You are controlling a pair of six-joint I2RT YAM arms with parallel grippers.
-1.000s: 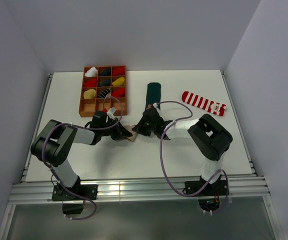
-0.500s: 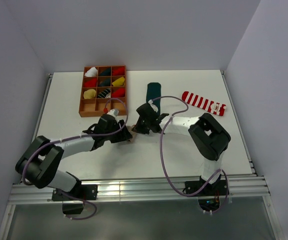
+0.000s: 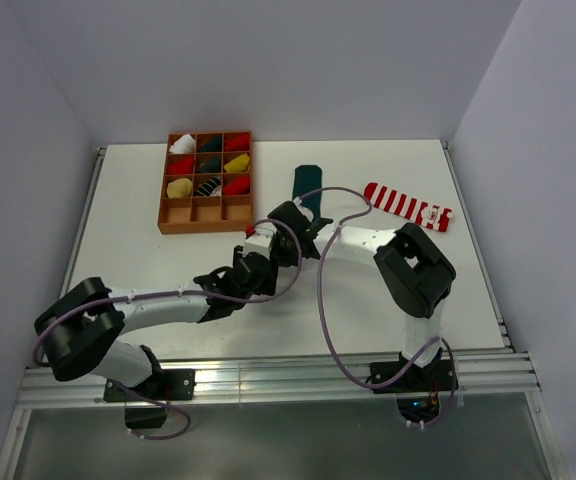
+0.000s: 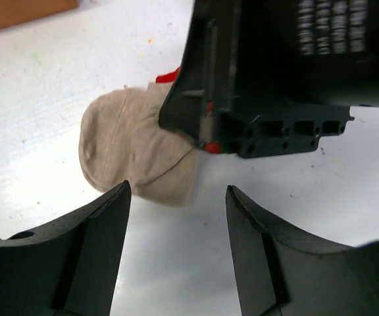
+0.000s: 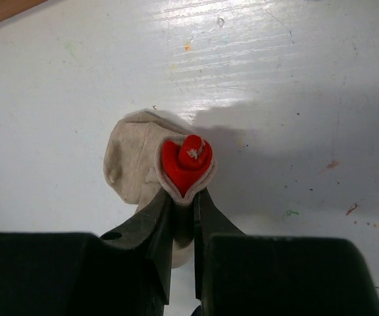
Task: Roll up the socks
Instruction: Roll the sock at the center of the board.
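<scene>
The beige sock (image 5: 151, 158) lies near the middle of the desk (image 3: 148, 300), only partly wound into a bundle. The right wrist view shows its red toe coiled at the core, with the beige layers wrapped round it. The right end effector (image 5: 183, 201) pinches this bundle at the near end, its fingers pressed close on the cloth. The left end effector (image 4: 176, 197) sits just beside the sock with its fingers spread and nothing between them.

The step in hand looks like securing the first roll. The next move probably calls for the left fingers to catch the loose outer layer and draw it over the coil while the right grip stays firm — slack there would let the roll spring open.

From above the sock is almost wholly hidden under the two wrists. In the left wrist view the right end effector covers part of the bundle, so how much loose cuff remains is hard to tell.

The dark green sock (image 3: 308, 188) and the striped sock (image 3: 406, 206) lie flat farther back — unrolled.
</scene>
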